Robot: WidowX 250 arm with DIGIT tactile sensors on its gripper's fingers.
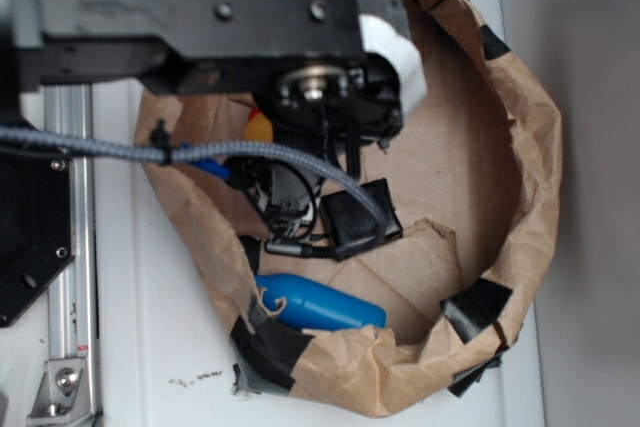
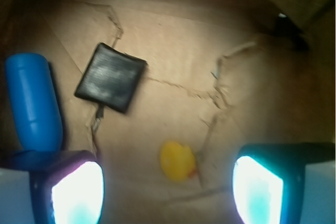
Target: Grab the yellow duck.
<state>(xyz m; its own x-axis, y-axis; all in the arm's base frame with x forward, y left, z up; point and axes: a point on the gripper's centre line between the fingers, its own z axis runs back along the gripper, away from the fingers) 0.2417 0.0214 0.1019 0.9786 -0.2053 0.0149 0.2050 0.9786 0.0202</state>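
The yellow duck (image 2: 177, 161) lies on the brown paper floor, its red-orange beak toward the lower right. In the wrist view it sits between and just beyond my two fingers (image 2: 79, 195), apart from both. My gripper (image 2: 168, 195) is open, nothing held. In the exterior view only a sliver of the yellow duck (image 1: 259, 127) peeks out from under the arm, and the gripper itself is hidden below the black arm body (image 1: 200, 7).
A blue bottle (image 2: 32, 100) lies at the left, close to the left finger; the same blue bottle (image 1: 320, 304) rests by the near wall. A black square pouch (image 2: 110, 77) lies beyond the duck. Crumpled brown paper walls (image 1: 520, 177) ring the floor.
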